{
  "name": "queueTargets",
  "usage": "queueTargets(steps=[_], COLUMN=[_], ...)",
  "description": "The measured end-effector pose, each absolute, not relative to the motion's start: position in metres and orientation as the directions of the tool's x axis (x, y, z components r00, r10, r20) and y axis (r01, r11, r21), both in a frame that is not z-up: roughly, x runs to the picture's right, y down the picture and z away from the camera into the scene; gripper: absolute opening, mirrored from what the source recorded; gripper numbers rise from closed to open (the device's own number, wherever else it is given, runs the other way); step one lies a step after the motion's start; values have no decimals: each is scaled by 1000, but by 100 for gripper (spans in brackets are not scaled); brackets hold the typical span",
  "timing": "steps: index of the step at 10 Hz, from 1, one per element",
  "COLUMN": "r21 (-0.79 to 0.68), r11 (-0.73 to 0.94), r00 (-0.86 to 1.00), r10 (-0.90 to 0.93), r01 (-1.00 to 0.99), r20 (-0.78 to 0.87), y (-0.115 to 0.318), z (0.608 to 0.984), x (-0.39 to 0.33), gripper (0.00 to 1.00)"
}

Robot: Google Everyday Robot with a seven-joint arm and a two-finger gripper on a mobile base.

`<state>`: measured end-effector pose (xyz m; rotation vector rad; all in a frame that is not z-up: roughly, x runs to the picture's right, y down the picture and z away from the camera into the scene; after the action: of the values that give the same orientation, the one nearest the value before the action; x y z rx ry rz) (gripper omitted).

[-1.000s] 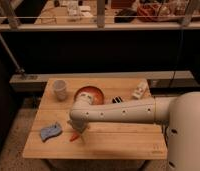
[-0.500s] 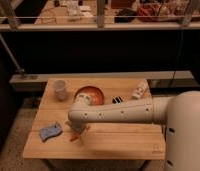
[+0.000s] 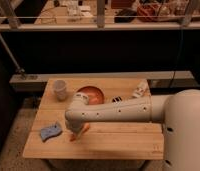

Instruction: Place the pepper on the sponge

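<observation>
Nearest of all, the thick white arm [image 3: 185, 130] fills the right side of the view, and from it 1 long white link is stretched leftward over the wooden table [image 3: 113, 144]. The front strip of the table, nearer than the gripper, is seen as bare planks.

The gripper [image 3: 75, 131] is found at the left end of that link, pointed down from the rounded wrist toward the front-left part of the tabletop. Its state cannot be told, since it is partly hidden under the wrist. The pepper [image 3: 82, 131] is seen directly at the gripper, as a slim orange shape tilted with its upper end to the right and its lower end at the boards. Whether it is grasped or merely touched cannot be told. The sponge [image 3: 50, 131], a flat light-blue pad, lies just to the left of the gripper, flat on the table and apart from the pepper.

Farther back, beyond the gripper and slightly to its right, a round orange-red bowl [image 3: 93, 94] is partly covered by the wrist. A pale cup [image 3: 60, 89] stands upright beyond the gripper and a little to its left, near the bowl. A black bar [image 3: 118, 99] lies behind the arm link, well to the right of the gripper, and 1 small white object [image 3: 140, 89] is set farther right at the back edge.

Beyond the table, a low grey ledge [image 3: 38, 79] is seen, and a railing [image 3: 100, 22] runs across the top.
</observation>
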<state>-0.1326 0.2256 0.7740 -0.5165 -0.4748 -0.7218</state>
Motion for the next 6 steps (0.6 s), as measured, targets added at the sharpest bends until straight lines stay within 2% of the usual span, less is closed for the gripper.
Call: queueTargets(steps=[3,6], r21=[-257,-248], r11=[617,587], r00=[632,603], r10=[-523,-545], r01=[744,770], r20=[572,583], y=[221,220], z=[768,766], x=[-156,-171], gripper=[8,6])
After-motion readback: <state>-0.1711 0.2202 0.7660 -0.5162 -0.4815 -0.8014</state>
